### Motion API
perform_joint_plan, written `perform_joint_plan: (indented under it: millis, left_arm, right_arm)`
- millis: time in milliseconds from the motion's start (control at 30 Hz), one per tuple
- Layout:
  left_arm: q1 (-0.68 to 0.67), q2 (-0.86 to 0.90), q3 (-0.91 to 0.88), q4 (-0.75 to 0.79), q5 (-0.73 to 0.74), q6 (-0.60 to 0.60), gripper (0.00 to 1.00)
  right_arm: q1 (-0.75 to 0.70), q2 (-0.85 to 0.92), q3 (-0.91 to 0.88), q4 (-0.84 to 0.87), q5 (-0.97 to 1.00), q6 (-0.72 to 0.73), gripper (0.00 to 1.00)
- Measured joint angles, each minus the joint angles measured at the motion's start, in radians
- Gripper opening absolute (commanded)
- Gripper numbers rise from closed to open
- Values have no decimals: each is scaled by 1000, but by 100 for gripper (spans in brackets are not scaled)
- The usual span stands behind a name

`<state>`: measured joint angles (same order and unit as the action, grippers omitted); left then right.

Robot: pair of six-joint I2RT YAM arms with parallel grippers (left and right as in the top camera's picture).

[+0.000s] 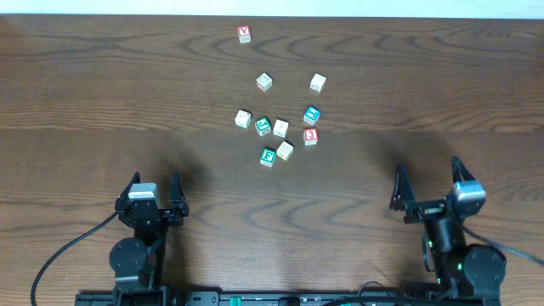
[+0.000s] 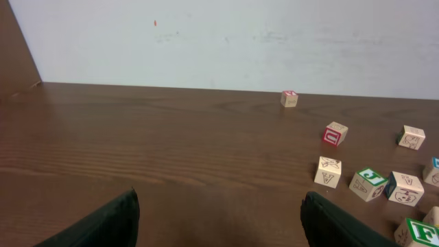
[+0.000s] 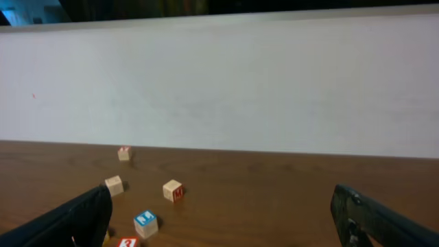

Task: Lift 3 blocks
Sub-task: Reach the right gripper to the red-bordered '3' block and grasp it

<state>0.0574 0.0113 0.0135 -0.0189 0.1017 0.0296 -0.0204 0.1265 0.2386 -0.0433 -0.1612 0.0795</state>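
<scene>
From above, the dark wood-grain table [image 1: 76, 93] fills nearly everything, with a pale strip of wall [image 1: 85, 7] along its far edge; black cables [image 1: 72, 251] trail off the near side. A loose cluster of small cubes sits mid-table; a red-topped cube [image 1: 245, 34] stands alone towards the far edge. A blue block [image 1: 311, 115] and a green J block [image 1: 263, 126] lie in the cluster among several pale ones. The green F block [image 1: 268, 156] is the closest of the cluster to the arms; the pale block [image 1: 285, 150] is just beside it on the right. The red 3 block [image 1: 310, 136] lies further right, just in front of the blue one. The left gripper [image 1: 155, 180] and right gripper [image 1: 427, 170] sit near the front corners, both spread wide and holding nothing, well apart from the cubes.

From the left wrist, a plain white wall rises behind the table; the dark fingers [image 2: 103, 223] frame the bottom edge, wide apart. The green F block [image 2: 415, 232] is at the lower right corner, outside the right-hand finger; the green J block [image 2: 368, 184] lies behind it.

From the right wrist, wall and brown table again; its fingers [image 3: 384, 219] stand wide. The blue block [image 3: 145, 221] lies just inside the left-hand finger; the red 3 block [image 3: 127, 242] is in front of it, cut off by the bottom edge; a cube with a red M [image 3: 173, 191] stands further back.
</scene>
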Motion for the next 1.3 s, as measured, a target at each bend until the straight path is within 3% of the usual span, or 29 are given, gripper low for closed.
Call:
perform_joint_plan:
  millis: [300, 467, 667, 800, 1033, 1300]
  left_arm:
    - [0, 1, 0, 0, 0, 0, 76]
    - [0, 2, 0, 0, 0, 0, 76]
    - [0, 2, 1, -1, 0, 0, 76]
    - [0, 2, 2, -2, 0, 0, 76]
    - [0, 2, 2, -2, 0, 0, 76]
    - [0, 2, 2, -2, 0, 0, 76]
  right_arm:
    - [0, 450, 279, -243, -111, 15, 99]
    - [15, 661, 521, -484, -166, 14, 99]
    - [149, 919, 773, -782, -130, 14, 99]
    - [259, 1081, 880, -861, -106, 14, 99]
    - [459, 1337, 992, -786, -106, 14, 99]
    - [535, 1516, 993, -591, -3, 73, 99]
